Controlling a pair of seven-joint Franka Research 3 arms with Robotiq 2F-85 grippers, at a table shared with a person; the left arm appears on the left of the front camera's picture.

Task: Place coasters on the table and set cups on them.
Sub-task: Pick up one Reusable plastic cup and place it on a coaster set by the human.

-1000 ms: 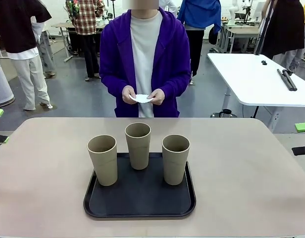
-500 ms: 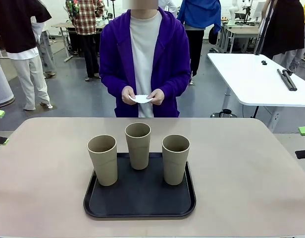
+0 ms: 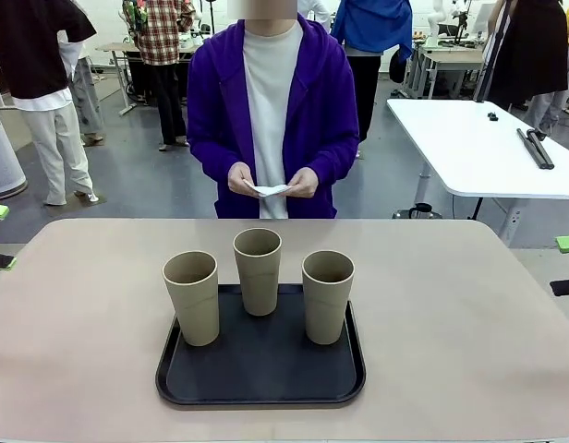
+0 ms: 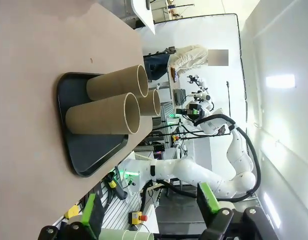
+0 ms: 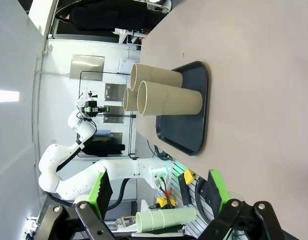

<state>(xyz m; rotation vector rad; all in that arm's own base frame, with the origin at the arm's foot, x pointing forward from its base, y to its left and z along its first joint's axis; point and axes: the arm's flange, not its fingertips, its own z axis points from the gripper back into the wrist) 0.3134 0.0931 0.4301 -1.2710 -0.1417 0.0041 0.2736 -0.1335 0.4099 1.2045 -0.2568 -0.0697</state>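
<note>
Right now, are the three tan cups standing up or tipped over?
Upright. All three cups stand on their bases on the black tray, with their open rims facing up. None leans or lies on its side.

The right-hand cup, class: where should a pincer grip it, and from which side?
Probably grip the right-hand cup at its upper wall, from the right: it stands upright, widening toward the rim, and the middle cup stands near its left.
</note>
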